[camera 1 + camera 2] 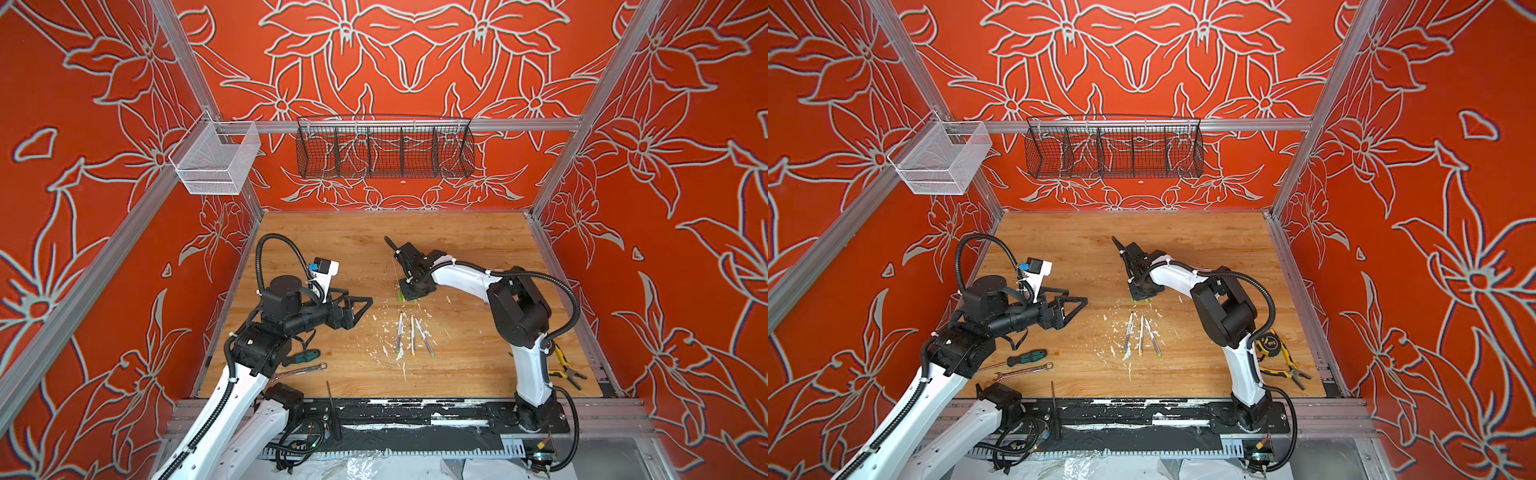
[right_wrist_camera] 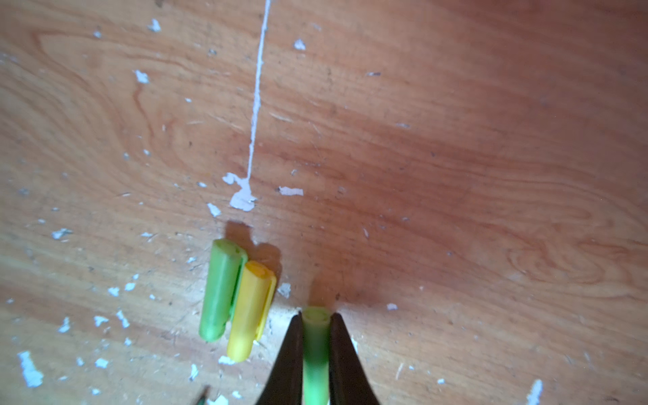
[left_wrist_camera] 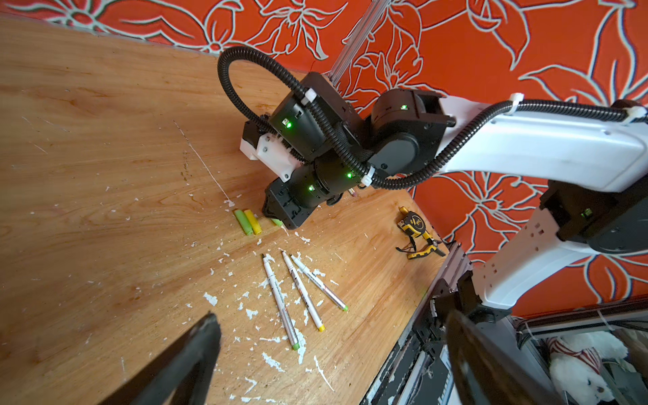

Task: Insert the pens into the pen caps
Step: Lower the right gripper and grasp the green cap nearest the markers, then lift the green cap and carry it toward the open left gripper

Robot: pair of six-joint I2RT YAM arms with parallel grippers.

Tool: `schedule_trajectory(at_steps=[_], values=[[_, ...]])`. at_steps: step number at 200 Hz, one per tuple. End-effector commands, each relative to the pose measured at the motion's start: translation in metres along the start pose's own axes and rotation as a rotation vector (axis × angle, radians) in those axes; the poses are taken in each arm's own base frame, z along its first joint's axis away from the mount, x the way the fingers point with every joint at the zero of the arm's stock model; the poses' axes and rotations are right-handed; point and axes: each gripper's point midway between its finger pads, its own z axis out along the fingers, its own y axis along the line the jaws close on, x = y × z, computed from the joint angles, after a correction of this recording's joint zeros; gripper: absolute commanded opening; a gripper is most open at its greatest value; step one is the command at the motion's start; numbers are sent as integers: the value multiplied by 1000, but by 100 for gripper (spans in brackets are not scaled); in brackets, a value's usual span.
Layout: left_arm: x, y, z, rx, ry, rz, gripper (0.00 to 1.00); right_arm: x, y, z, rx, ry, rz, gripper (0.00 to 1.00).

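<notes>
Grabbing a cap is the step right now: the right gripper (image 2: 316, 317) is pinched onto a green pen cap (image 2: 315, 354) lying on the table (image 1: 457, 249), just beside a second green cap (image 2: 219, 291) and a yellow cap (image 2: 250, 312). The left gripper (image 1: 361, 312) hangs spread wide and empty. Three pens (image 1: 412, 334) lie nearby. Next, I'd guess, it needs a clean lift and the left fetching a green-ended pen.
</notes>
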Motion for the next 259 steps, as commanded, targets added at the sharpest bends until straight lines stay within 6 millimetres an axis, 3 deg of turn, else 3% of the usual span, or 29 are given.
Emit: schedule_trajectory(at_steps=[1, 99, 170, 233, 259], values=[[-3, -5, 7, 65, -24, -50, 97, 3, -7, -17, 2, -7, -2, 12], [14, 6, 37, 122, 14, -111, 97, 8, 26, -72, -282, -105, -19, 11], [24, 2, 61, 188, 47, -99, 100, 9, 66, -146, -630, -282, -68, 12], [23, -1, 70, 245, 47, -110, 84, 16, 86, -197, -837, -369, -106, 12], [23, -4, 74, 285, 52, -116, 67, 19, 93, -213, -925, -403, -117, 12]])
